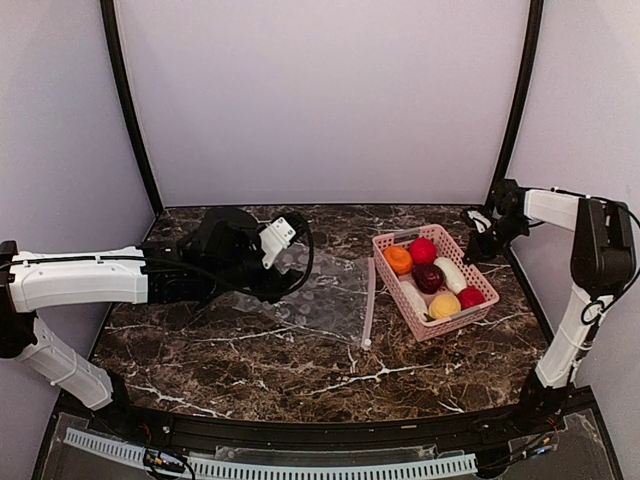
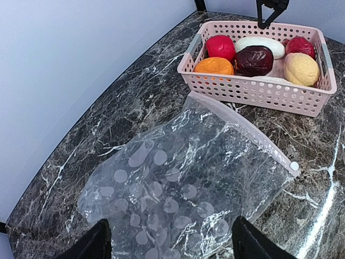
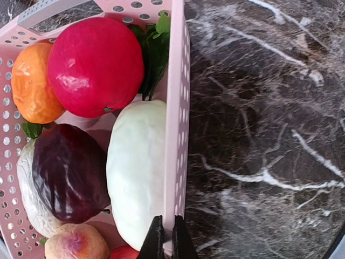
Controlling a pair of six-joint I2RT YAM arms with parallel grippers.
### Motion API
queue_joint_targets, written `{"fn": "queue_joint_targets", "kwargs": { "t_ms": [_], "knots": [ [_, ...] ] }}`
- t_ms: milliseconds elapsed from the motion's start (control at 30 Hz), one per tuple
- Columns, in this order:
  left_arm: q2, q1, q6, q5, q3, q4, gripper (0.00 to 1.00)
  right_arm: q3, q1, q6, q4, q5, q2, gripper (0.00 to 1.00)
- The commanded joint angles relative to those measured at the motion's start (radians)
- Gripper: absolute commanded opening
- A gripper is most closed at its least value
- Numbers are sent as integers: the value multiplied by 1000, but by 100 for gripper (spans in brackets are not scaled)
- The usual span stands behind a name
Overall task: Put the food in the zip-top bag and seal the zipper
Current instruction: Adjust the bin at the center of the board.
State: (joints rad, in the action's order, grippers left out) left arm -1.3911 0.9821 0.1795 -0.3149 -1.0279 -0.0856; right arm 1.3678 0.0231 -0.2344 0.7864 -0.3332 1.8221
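Note:
The clear spotted zip-top bag point(image 1: 325, 297) lies flat on the marble table, empty. Its white zipper point(image 1: 370, 300) runs along the edge nearest the basket, with the slider point(image 2: 294, 166) at the near end. My left gripper point(image 2: 175, 245) is open, its fingers point(image 2: 96, 244) held well above the bag. The food lies in the pink basket point(image 1: 470, 312): an orange ball point(image 1: 398, 260), two red balls point(image 3: 96, 67), a maroon ball point(image 3: 70, 178), two white vegetables point(image 3: 137, 178) and a yellow ball point(image 1: 444, 305). My right gripper point(image 3: 168, 240) is shut on the basket's far side wall point(image 3: 177, 135).
The pink basket stands just right of the bag's zipper edge. Pale walls and black frame posts close in the back and sides. Bare marble lies in front of the bag and basket.

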Motion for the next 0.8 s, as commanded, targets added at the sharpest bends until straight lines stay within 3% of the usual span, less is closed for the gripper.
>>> {"fn": "queue_joint_targets", "kwargs": {
  "t_ms": [0,333,433,500,600,767],
  "knots": [
    [7,8,-15,17,-29,-28,76,-61,-95,109,-4,-25,-45,0],
    [-8,9,-55,-6,-26,-15,76,-143,-160,320,-49,-134,-103,1],
    [-30,10,-142,-42,-41,-14,74,-189,-161,299,-48,-230,-151,22],
    [-53,14,-198,-52,-63,-28,73,-201,-162,258,-15,-314,-173,29],
    [-89,13,-239,-53,-89,-46,72,-199,-164,205,30,-384,-184,31],
    [-157,14,-346,-56,-142,-84,68,-144,-142,154,71,-301,-160,31]
  ]
}}
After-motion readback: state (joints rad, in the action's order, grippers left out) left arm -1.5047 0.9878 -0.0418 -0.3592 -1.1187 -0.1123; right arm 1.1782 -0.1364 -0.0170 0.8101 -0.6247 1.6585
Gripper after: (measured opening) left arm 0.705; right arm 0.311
